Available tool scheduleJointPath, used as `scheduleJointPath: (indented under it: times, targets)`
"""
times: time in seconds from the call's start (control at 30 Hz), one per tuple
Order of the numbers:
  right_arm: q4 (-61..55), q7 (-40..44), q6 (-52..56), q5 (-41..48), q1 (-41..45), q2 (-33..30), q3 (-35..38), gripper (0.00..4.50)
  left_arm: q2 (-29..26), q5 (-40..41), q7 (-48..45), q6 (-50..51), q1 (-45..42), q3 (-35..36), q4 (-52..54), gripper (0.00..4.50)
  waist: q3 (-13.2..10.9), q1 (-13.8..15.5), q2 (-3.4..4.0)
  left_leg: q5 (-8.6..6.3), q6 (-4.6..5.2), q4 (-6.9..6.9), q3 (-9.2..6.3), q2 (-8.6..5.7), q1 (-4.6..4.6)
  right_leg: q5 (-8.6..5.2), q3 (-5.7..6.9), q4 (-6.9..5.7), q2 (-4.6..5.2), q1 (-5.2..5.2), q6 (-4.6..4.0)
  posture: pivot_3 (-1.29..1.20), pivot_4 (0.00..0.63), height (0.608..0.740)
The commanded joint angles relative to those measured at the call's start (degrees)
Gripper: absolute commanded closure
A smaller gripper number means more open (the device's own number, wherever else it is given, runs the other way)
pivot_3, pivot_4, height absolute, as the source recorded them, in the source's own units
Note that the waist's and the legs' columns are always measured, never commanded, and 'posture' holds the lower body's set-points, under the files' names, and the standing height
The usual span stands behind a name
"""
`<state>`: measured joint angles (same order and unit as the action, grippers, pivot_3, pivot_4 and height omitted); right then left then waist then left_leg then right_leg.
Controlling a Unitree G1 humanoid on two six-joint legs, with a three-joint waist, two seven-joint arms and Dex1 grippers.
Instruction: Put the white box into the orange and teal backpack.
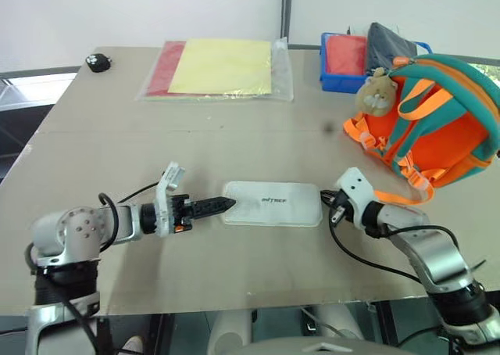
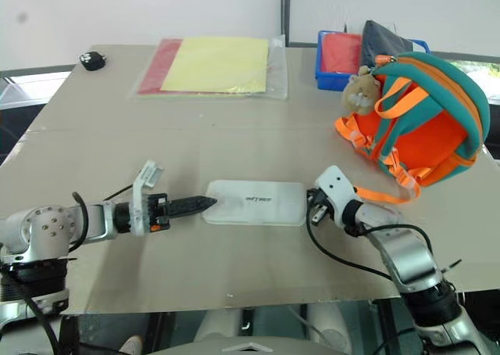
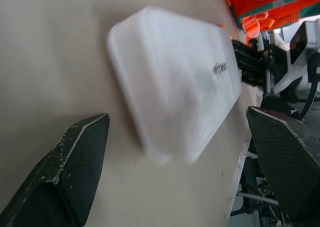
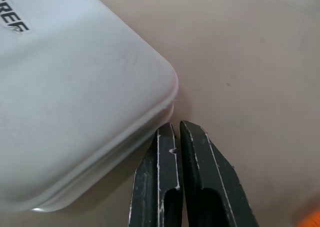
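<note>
The box lies flat on the table, lettering up, near the middle of the front edge with its long side running along that edge. At its left end sits the left gripper, fingers spread wide, one finger out on the bare tabletop and the other past the box's far side, so the end of the box sits between them and neither one grips it. At the right end, the right gripper is pinched shut with nothing in it, tips down at the box's rounded corner, right against the rim or just beside it; I cannot tell which. Off toward the right edge the backpack stands on the table, straps facing this way, a beige plush charm hanging at its top left. Behind it, at the back right corner, there is a blue tray. Along the back edge lies a yellow sheet in a clear sleeve, and a small black object sits at the back left corner.
</note>
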<state>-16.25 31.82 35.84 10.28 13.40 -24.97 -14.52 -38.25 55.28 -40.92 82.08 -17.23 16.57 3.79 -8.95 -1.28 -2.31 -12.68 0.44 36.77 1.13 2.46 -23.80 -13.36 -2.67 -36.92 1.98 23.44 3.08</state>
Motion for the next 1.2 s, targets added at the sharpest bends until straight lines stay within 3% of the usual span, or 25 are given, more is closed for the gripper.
scheduleJointPath:
  times: [0.03,0.1,0.2,0.43,0.5,0.6,0.8,0.87,0.97,1.2]
  targets:
    - [2.13,1.96,-3.27,-0.57,2.72,2.70,-3.41,4.50,2.33,0.12,0.06,-0.24,0.48,-2.35,-0.23,0.04,0.01,0.09,0.02,0.00,0.00,-0.02,0.00,0.00,0.01,0.00,0.00,0.00,0.00,0.00,0.00,0.00,0.150,0.740]
    - [3.65,1.83,-4.01,-1.04,4.09,4.46,-3.95,4.50,3.80,0.67,0.37,0.08,0.40,-1.84,-0.51,0.04,0.01,0.36,0.02,0.00,0.00,-0.01,0.00,0.00,-0.01,0.00,0.01,0.00,0.01,0.00,0.00,0.00,0.150,0.740]
    - [4.36,1.51,-5.03,-1.20,4.59,5.49,-2.77,4.50,4.98,1.96,0.76,1.31,0.72,0.02,-0.50,0.73,0.01,0.56,0.01,0.00,-0.01,0.03,0.00,-0.06,-0.04,0.00,0.00,0.01,0.07,-0.02,0.01,0.00,0.150,0.740]
    - [-4.79,1.78,-1.34,4.80,-0.69,3.54,6.78,4.50,7.40,3.98,3.58,1.93,2.54,4.68,0.86,3.28,0.01,0.83,0.01,0.00,-0.01,0.04,-0.07,-0.07,-0.08,0.00,0.06,0.01,0.10,-0.03,0.01,0.00,0.150,0.740]
    - [-10.27,0.69,1.21,7.86,-2.47,2.62,12.12,4.50,8.52,5.97,4.59,2.04,2.92,6.44,1.76,3.37,0.00,0.76,0.04,0.00,-0.01,0.05,-0.05,-0.07,-0.07,0.00,0.04,0.01,0.11,-0.03,0.01,0.00,0.150,0.740]
    - [-21.20,0.33,8.19,15.77,-6.46,-0.69,22.16,3.20,9.71,8.91,4.61,0.76,3.37,8.03,3.76,3.37,0.01,0.77,0.02,0.00,-0.01,0.07,-0.05,-0.07,-0.08,0.00,0.05,0.02,0.13,-0.05,0.01,0.00,0.150,0.740]
    - [-32.51,-7.27,24.98,34.36,-10.87,-5.48,45.82,0.09,12.40,10.05,6.89,-3.82,0.74,8.90,4.01,3.37,0.00,0.74,0.03,0.00,0.00,0.05,-0.11,-0.06,-0.07,-0.04,0.09,0.02,0.11,-0.07,-0.06,0.00,0.150,0.740]
    - [-31.52,-10.26,31.15,37.50,-10.61,-8.02,51.58,0.00,13.38,9.67,7.97,-5.24,-0.77,8.25,4.25,3.37,0.00,0.80,0.02,0.00,0.00,0.06,-0.08,-0.07,-0.06,-0.11,0.07,0.03,0.11,-0.08,-0.19,0.00,0.150,0.740]
    - [-25.79,-15.78,35.10,38.19,-5.04,-9.59,53.27,0.00,14.01,10.14,8.61,-5.49,-2.20,6.92,4.42,3.37,0.01,0.37,0.01,0.00,0.00,0.14,-0.02,-0.11,-0.06,-0.12,0.00,0.06,0.15,-0.12,-0.22,0.00,0.150,0.740]
    - [-3.38,-19.86,22.29,26.17,12.54,-7.41,40.01,0.00,15.58,11.06,10.45,-7.62,-5.71,6.10,4.43,3.37,0.00,-0.14,0.03,0.00,0.02,0.11,0.01,-0.09,-0.02,-0.04,-0.17,0.06,-0.01,-0.08,-0.10,0.00,0.150,0.740]
